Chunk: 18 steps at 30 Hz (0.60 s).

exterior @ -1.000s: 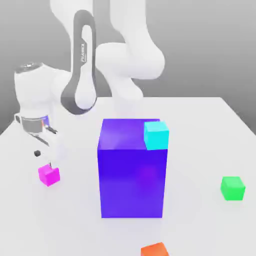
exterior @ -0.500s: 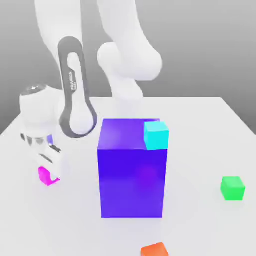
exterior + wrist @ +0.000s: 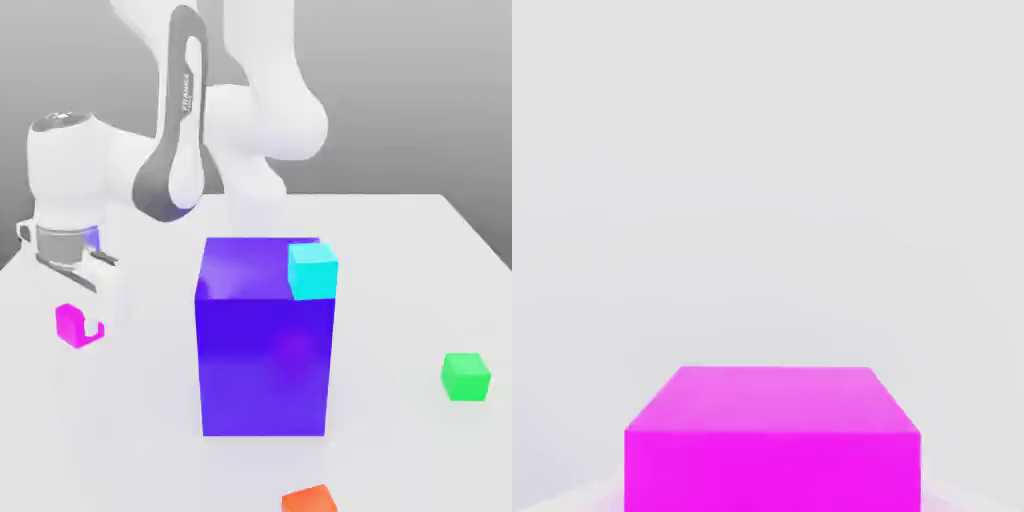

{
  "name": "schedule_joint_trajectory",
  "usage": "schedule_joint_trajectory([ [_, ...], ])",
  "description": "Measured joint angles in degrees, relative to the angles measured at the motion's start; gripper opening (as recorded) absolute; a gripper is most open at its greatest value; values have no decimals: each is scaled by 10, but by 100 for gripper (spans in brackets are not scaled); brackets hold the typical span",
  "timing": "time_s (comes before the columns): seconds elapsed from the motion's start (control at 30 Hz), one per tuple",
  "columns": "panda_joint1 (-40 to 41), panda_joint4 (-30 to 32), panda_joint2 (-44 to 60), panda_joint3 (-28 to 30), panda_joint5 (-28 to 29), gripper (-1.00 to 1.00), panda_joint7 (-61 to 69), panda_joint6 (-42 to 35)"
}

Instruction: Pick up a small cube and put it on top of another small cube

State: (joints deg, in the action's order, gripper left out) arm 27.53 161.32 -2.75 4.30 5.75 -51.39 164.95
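One magenta cube (image 3: 69,325) — gripped by closed gripper (image 3: 92,322)

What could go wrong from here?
Two risks, as I see it. The pincer grips the magenta cube, and the tall blue block stands between it and the green cube: a low carry could hit the block. The cyan cube sits at the block's top edge, so a bump might knock it off.

The magenta cube (image 3: 72,325) is held in the tool (image 3: 95,322) at the exterior view's left; the bright green cube (image 3: 466,377) sits upright on the desk (image 3: 390,300) at the exterior view's right.
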Motion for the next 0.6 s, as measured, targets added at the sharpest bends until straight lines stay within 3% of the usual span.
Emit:
schedule_joint_trajectory([
  [0.5,-357,-128,8,-194,35,-100,-330,-64],
  [0.6,-410,-129,12,-215,18,-100,-362,-80],
])
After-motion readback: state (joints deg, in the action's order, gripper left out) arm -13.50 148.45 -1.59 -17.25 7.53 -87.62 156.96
